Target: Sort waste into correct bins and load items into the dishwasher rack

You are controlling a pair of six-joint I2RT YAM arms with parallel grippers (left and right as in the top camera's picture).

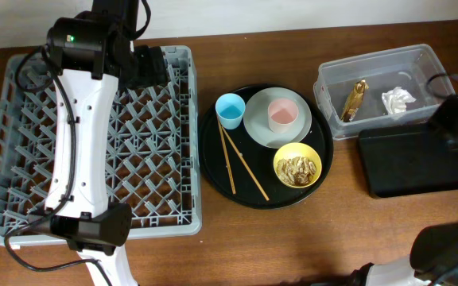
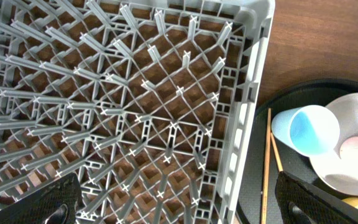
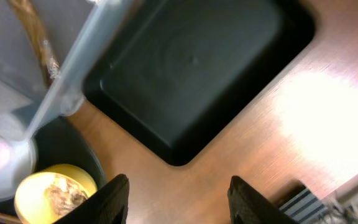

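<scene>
Right gripper (image 3: 179,186): jaws apart, empty, over bare table right of the large round black tray (image 1: 210,159), beside the shallow black rectangular tray (image 1: 416,163). Left gripper (image 2: 176,199): jaws wide, empty, over the grey lattice plastic rack (image 1: 157,159) on the round tray's left.

Likely next: beige food scraps (image 1: 297,168) in the yellow bowl (image 1: 279,165), on the round tray. Pinch the rim, tip low over the black bin (bin choice is my guess).

Counts:
- In the clear plastic tub (image 1: 372,87), right of the round tray: 1 gold crinkled wrapper (image 1: 355,99), 1 white tissue (image 1: 398,100).
- On the round tray: 1 light-blue cup (image 1: 230,110), 1 pink cup (image 1: 282,115), 1 pale grey plate (image 1: 261,127), 2 wooden chopsticks (image 1: 246,167).
</scene>
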